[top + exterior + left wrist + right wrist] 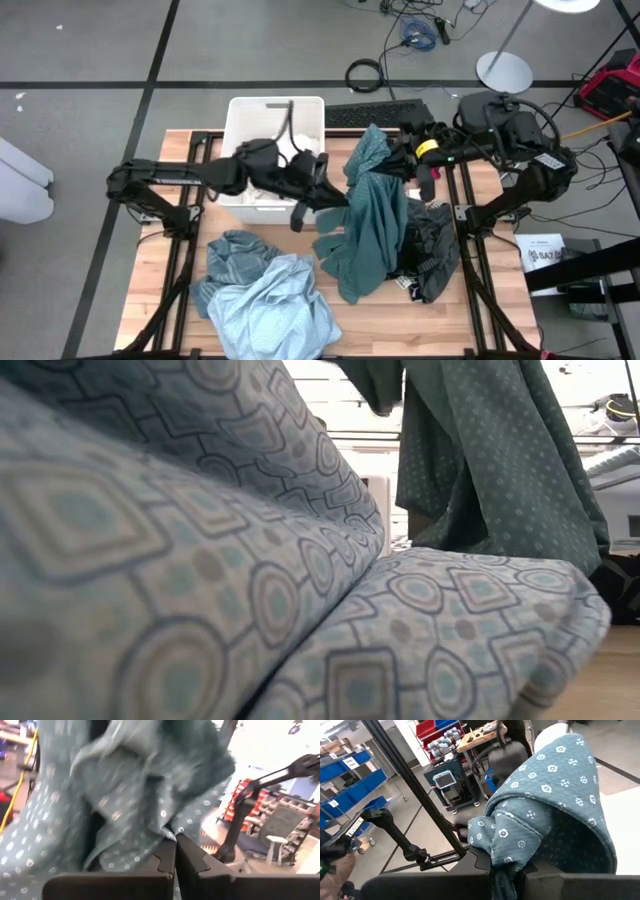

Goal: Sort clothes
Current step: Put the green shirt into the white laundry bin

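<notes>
Two end effectors, left [322, 197] and right [392, 152], are clamped shut on the teal garment [375, 235]; fabric could be stretched or torn if pulled apart.

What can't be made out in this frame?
- What lies in the white bin: high view, left arm covers most of it.
- Garments under the teal dotted garment: high view, its hanging folds cover them.
- The table beyond: low view, the light blue patterned garment fills it.
- The left gripper grip's depth: left wrist view, cloth blurred.
</notes>
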